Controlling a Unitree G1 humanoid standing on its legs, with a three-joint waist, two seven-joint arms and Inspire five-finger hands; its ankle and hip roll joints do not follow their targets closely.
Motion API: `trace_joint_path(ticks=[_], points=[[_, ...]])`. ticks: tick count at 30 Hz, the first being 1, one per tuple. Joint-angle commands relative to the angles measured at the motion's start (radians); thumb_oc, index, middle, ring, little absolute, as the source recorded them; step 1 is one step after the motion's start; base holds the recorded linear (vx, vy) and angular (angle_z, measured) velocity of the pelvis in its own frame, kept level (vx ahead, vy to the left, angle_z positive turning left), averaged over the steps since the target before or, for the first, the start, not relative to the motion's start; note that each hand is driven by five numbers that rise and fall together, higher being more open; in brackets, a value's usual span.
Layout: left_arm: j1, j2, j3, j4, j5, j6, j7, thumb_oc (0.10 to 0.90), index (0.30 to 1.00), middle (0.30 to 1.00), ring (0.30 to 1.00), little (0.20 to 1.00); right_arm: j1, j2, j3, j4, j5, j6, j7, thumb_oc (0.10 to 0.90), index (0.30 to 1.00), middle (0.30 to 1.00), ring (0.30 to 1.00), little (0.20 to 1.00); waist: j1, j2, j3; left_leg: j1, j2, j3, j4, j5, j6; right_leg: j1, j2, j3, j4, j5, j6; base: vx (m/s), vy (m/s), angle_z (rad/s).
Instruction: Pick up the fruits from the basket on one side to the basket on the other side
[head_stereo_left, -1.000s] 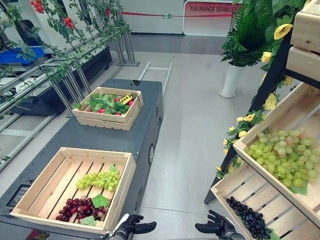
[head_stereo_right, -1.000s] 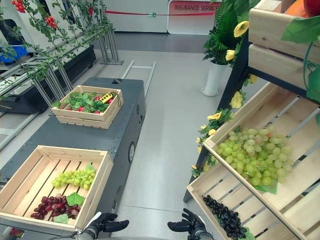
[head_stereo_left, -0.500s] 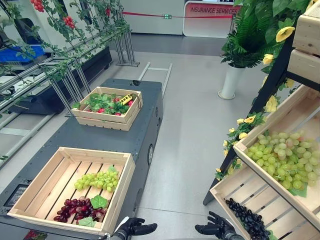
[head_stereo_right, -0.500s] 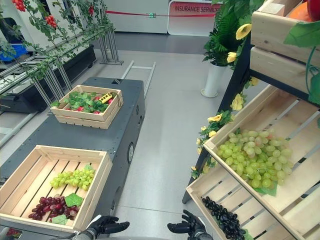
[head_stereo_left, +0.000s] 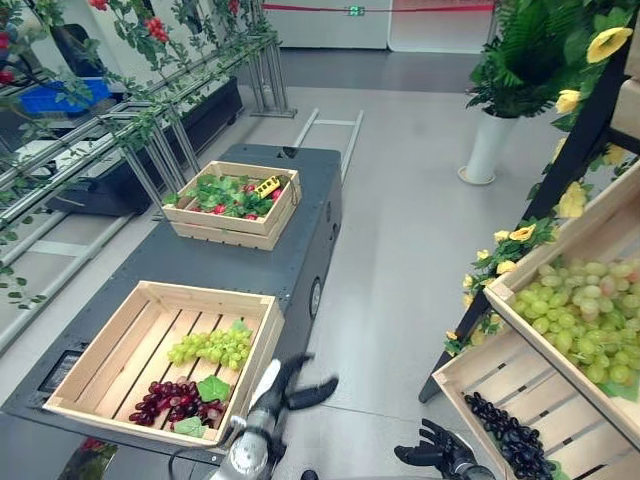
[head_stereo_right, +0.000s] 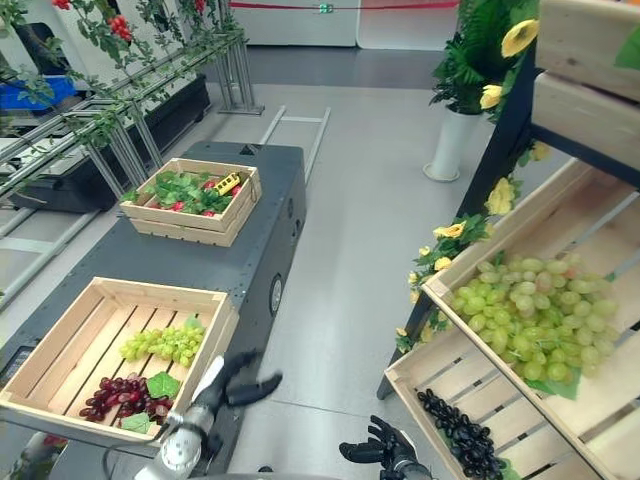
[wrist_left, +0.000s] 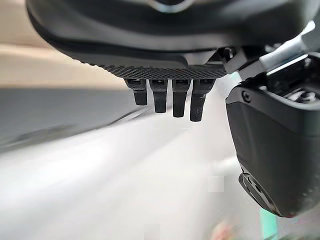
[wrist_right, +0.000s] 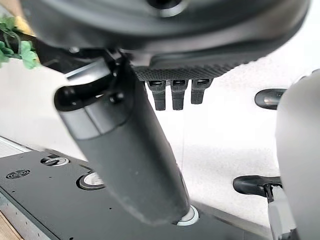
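Observation:
A wooden crate (head_stereo_left: 205, 296) on the dark cart (head_stereo_left: 220, 262) holds a bunch of green grapes (head_stereo_left: 210, 347) and a bunch of red grapes (head_stereo_left: 175, 398). My left hand (head_stereo_left: 292, 384) is raised beside that crate's right wall, open and holding nothing; its straight fingers (wrist_left: 170, 97) show in the left wrist view. My right hand (head_stereo_left: 435, 456) hangs low over the floor, open and empty, just left of the black grapes (head_stereo_left: 510, 440) in the lowest shelf crate (head_stereo_left: 480, 375). A pile of green grapes (head_stereo_left: 585, 320) fills the shelf crate above.
A second crate (head_stereo_left: 232, 196) with leaves and red fruit stands at the cart's far end. The slanted wooden shelf with yellow flowers (head_stereo_left: 520, 235) rises on the right. A potted plant (head_stereo_left: 490, 145) stands beyond. Metal racks with vines (head_stereo_left: 150, 120) line the left. Grey floor runs between cart and shelf.
My left arm has risen and reached forward beside the near crate. The camera has shifted. The right hand stays where it was.

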Motion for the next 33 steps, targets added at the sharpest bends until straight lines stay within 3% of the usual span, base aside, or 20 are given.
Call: trace_joint_path(ticks=[1,4,6,8,11,13,17,21,24,26,27,33], points=[[-0.147,0.105,0.148,-0.115,0.047,-0.098,0.107,0.800,0.900,0.900,0.900,0.900,-0.043,-0.033,-0.031,-0.014,0.024,-0.051,-0.017,0.800,0.900,0.900,0.900,0.900,0.055,0.009,0.067,0.066,-0.053,0.000,0.009,-0.179,0.037,-0.050,0.015,-0.044,0.001,0.030,-0.048,0.03,0.071,0.06],[-0.180,0.185,0.242,-0.194,-0.008,-0.063,0.098,0.800,0.900,0.900,0.900,0.900,-0.032,-0.038,-0.027,-0.021,0.023,-0.070,-0.005,0.800,0.900,0.900,0.900,0.900,0.058,0.011,0.062,0.057,-0.056,-0.008,0.009,-0.175,0.034,-0.052,0.010,-0.058,0.001,0.027,-0.047,0.04,0.069,0.15],[-0.210,0.246,0.304,-0.210,0.028,-0.033,0.152,0.800,0.900,0.900,0.900,0.900,-0.026,-0.045,-0.025,-0.034,0.019,-0.074,0.023,0.800,0.900,0.900,0.900,0.900,0.061,0.016,0.061,0.055,-0.058,-0.010,0.009,-0.166,0.032,-0.062,0.005,-0.067,0.032,0.011,-0.051,0.10,0.119,0.13],[-0.236,0.278,0.323,-0.195,0.070,-0.008,0.195,0.800,0.900,0.900,0.900,0.900,-0.027,-0.053,-0.016,-0.047,0.020,-0.069,0.041,0.800,0.900,0.900,0.900,0.900,0.064,0.019,0.069,0.047,-0.060,-0.012,0.024,-0.157,0.031,-0.078,-0.001,-0.077,0.078,-0.008,-0.057,0.05,0.115,0.08],[-0.305,0.346,0.313,-0.119,0.131,0.089,0.258,0.800,0.900,0.900,0.900,0.900,-0.046,-0.079,0.011,-0.084,0.033,-0.062,0.073,0.800,0.900,0.900,0.900,0.900,0.062,0.028,0.110,-0.022,-0.062,-0.021,0.145,-0.174,0.028,-0.144,-0.018,-0.086,0.218,-0.057,-0.077,-0.02,0.129,0.08],[-0.333,0.377,0.301,-0.074,0.111,0.118,0.265,0.800,0.900,0.900,0.900,0.900,-0.059,-0.093,0.023,-0.101,0.032,-0.061,0.091,0.800,0.900,0.900,0.900,0.900,0.060,0.031,0.131,-0.057,-0.061,-0.014,0.204,-0.184,0.027,-0.179,-0.027,-0.091,0.278,-0.077,-0.084,-0.07,0.131,0.16],[-0.399,0.454,0.275,0.031,0.102,0.204,0.283,0.800,0.900,0.900,0.900,0.900,-0.116,-0.142,0.051,-0.142,0.059,-0.052,0.136,0.800,0.900,0.900,0.900,0.900,0.053,0.032,0.225,-0.182,-0.050,0.014,0.445,-0.278,0.029,-0.276,-0.059,-0.075,0.492,-0.173,-0.107,-0.10,0.177,0.18],[-0.442,0.481,0.261,0.102,0.087,0.222,0.332,0.800,0.900,0.900,0.900,0.900,-0.149,-0.171,0.068,-0.156,0.086,-0.041,0.174,0.800,0.900,0.900,0.900,0.900,0.043,0.032,0.268,-0.291,-0.041,0.026,0.612,-0.339,0.043,-0.359,-0.081,-0.063,0.648,-0.231,-0.134,-0.07,0.177,0.15],[-0.486,0.517,0.246,0.147,0.124,0.267,0.370,0.800,0.900,0.900,0.900,0.900,-0.182,-0.185,0.082,-0.187,0.108,-0.050,0.208,0.800,0.900,0.900,0.900,0.900,0.036,0.029,0.308,-0.410,-0.026,0.041,0.774,-0.395,0.064,-0.474,-0.100,-0.044,0.825,-0.291,-0.159,-0.09,0.151,0.00],[-0.508,0.533,0.239,0.166,0.124,0.283,0.376,0.800,0.900,0.900,0.900,0.900,-0.192,-0.192,0.093,-0.206,0.110,-0.051,0.213,0.800,0.900,0.900,0.900,0.900,0.034,0.026,0.320,-0.448,-0.021,0.046,0.822,-0.409,0.070,-0.516,-0.104,-0.037,0.879,-0.308,-0.166,-0.11,0.099,0.01],[-0.554,0.558,0.225,0.202,0.123,0.307,0.380,0.800,0.900,0.900,0.900,0.900,-0.211,-0.204,0.108,-0.235,0.116,-0.049,0.211,0.800,0.900,0.900,0.900,0.900,0.030,0.019,0.338,-0.519,-0.008,0.055,0.910,-0.436,0.081,-0.586,-0.112,-0.033,0.959,-0.333,-0.175,-0.10,0.082,-0.03],[-0.664,0.626,0.173,0.303,0.162,0.393,0.369,0.800,0.900,0.900,0.900,0.900,-0.254,-0.240,0.111,-0.269,0.115,-0.026,0.174,0.800,0.900,0.900,0.900,0.900,0.026,0.008,0.381,-0.655,0.017,0.053,1.063,-0.478,0.095,-0.729,-0.113,-0.016,1.091,-0.363,-0.182,-0.09,0.080,0.00]])
